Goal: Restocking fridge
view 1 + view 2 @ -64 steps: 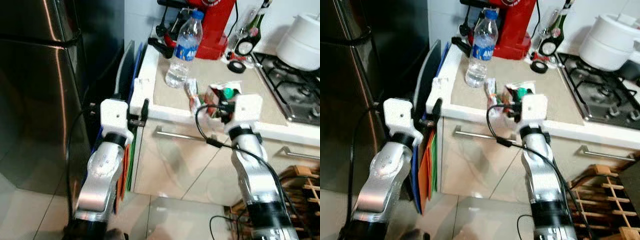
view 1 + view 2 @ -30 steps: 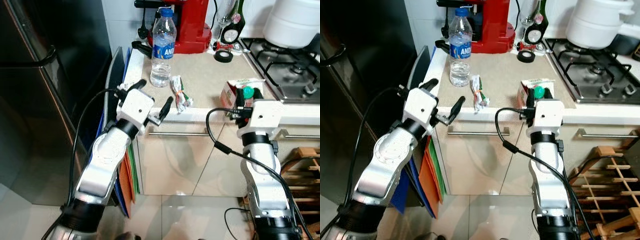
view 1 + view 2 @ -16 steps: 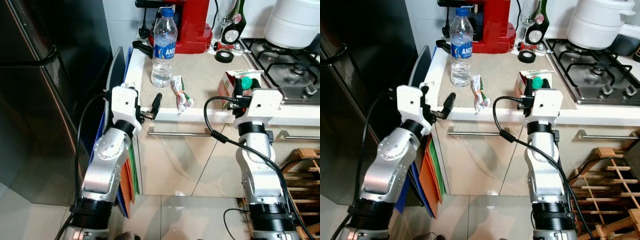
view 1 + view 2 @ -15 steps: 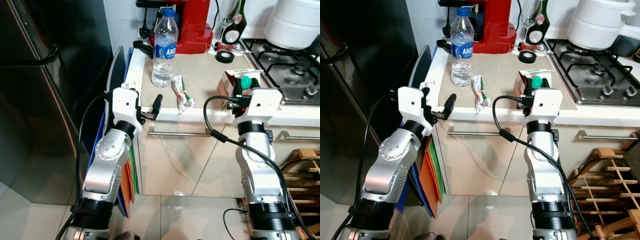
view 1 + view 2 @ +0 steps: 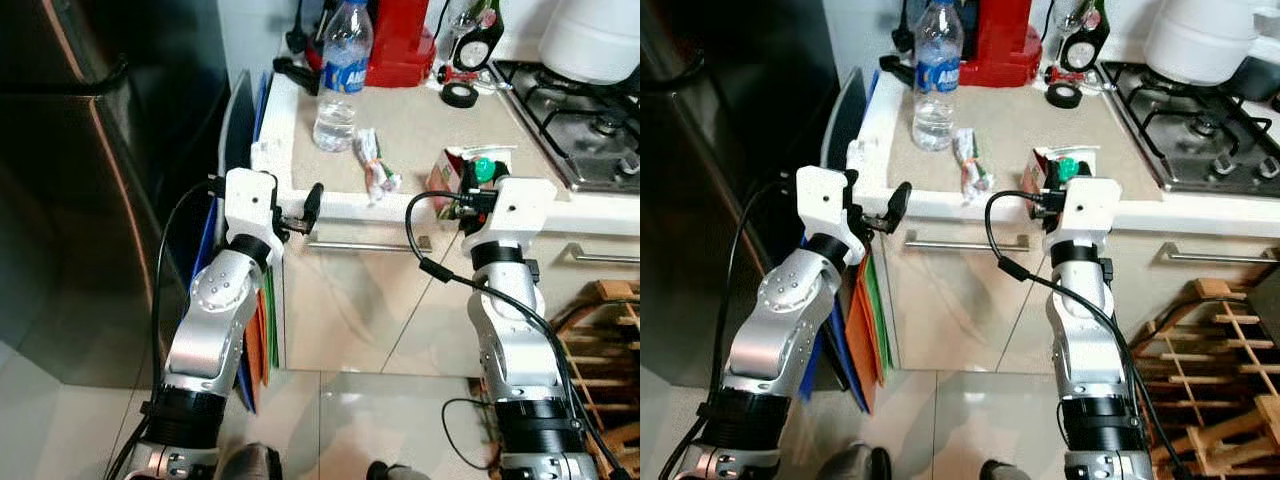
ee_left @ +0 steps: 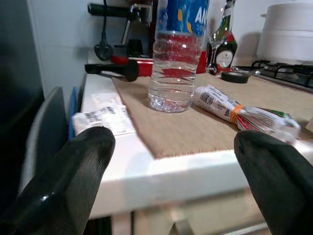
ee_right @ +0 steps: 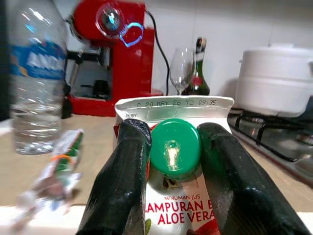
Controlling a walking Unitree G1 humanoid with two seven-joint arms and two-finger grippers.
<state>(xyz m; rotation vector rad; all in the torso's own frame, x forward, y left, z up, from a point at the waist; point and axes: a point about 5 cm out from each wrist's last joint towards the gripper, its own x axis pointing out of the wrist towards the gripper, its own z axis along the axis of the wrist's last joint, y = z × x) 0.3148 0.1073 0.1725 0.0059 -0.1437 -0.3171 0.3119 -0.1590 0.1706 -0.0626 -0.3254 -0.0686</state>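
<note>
Right gripper [image 7: 168, 161] clamped on juice carton [image 7: 172, 205] near front edge of tabletop [image 5: 420, 120], black fingers [image 7: 122, 186] pressed to either side just beside green screw cap [image 7: 175, 147]. Carton: printed, waxy cardboard with gabled top, boxy and flat-sided. Likely moderately heavy if full, walls prone to buckle under a hard squeeze, coating a little slick. Better held lower on flat side panels than up by the cap, kept upright.

Left gripper [image 5: 290, 210] just off tabletop's left corner, jaws apart and empty, aimed toward clear plastic water bottle [image 5: 340, 80]: ribbed, thin-walled, round, apt to roll or dent. Crinkly wrapped packet [image 5: 375, 170] lying between bottle and carton. Dark steel fridge [image 5: 90, 180] at left, doors closed.
</note>
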